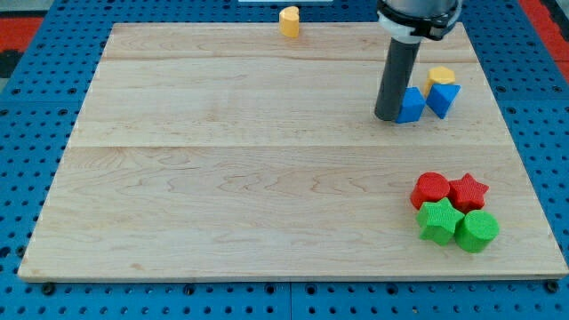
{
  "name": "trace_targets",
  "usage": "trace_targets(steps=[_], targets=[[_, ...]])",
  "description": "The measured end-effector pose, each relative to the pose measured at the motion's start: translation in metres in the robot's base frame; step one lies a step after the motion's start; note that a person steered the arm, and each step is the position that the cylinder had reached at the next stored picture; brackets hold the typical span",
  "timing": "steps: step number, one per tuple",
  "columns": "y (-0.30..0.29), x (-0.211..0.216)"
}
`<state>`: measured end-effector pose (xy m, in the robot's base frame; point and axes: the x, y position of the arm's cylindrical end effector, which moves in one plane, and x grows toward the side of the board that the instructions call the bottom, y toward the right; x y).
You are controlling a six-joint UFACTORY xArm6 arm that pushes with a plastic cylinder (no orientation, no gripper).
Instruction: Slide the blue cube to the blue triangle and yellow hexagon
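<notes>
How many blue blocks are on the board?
2: the blue cube touching my tip on its right side, and the blue triangle just right of it, below the yellow hexagon.

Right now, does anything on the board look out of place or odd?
Nothing is damaged or spilled. One yellow block sits alone at the view's top edge, far from the others. My tip is against the blue cube, beside the blue triangle and yellow hexagon.

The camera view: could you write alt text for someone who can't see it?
My tip presses the blue cube's left side, near the blue triangle and yellow hexagon on a wooden board. Red and green blocks cluster at the lower right.
</notes>
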<state>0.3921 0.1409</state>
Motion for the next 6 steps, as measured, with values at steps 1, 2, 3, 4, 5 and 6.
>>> trace_targets(steps=[1,2,3,4,5,6], targets=[[0.013,0.0],[0.023,-0.001],[-0.025,0.0],[-0.09,-0.019],[-0.07,-0.087],[-0.048,-0.153]])
